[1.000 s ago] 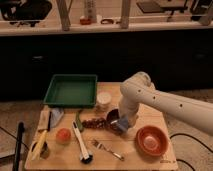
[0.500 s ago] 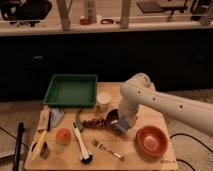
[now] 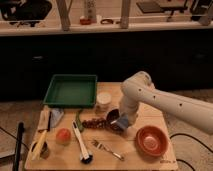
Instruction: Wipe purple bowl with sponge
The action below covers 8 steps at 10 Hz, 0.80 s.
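The purple bowl, small and near-black, sits at the middle of the wooden table, and its right part is hidden behind my arm. The gripper points down at the bowl's right rim at the end of the white arm. It is shut on the sponge, a small light-blue block pressed into the bowl's right side.
A larger orange-red bowl stands right of the gripper. A green tray and a white cup are behind. Red grapes, a fork, a brush, a peach-coloured fruit and a pale cloth lie to the left.
The gripper with the sponge has shifted only slightly at the bowl. Nothing else has moved.
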Each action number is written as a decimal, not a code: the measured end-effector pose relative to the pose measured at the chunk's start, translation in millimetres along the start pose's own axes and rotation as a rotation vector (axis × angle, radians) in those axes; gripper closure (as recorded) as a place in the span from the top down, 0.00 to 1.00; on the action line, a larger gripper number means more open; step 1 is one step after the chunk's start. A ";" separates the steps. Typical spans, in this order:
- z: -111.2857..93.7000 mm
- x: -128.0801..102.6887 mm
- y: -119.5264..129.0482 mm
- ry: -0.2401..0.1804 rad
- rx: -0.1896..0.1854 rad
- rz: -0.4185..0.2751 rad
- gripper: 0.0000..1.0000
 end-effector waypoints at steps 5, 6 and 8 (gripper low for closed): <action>6.5 13.6 -22.3 -0.006 0.005 -0.041 0.00; 10.0 7.6 -29.3 -0.011 0.002 -0.064 0.00; 19.2 -10.2 -50.0 -0.027 0.001 -0.119 0.00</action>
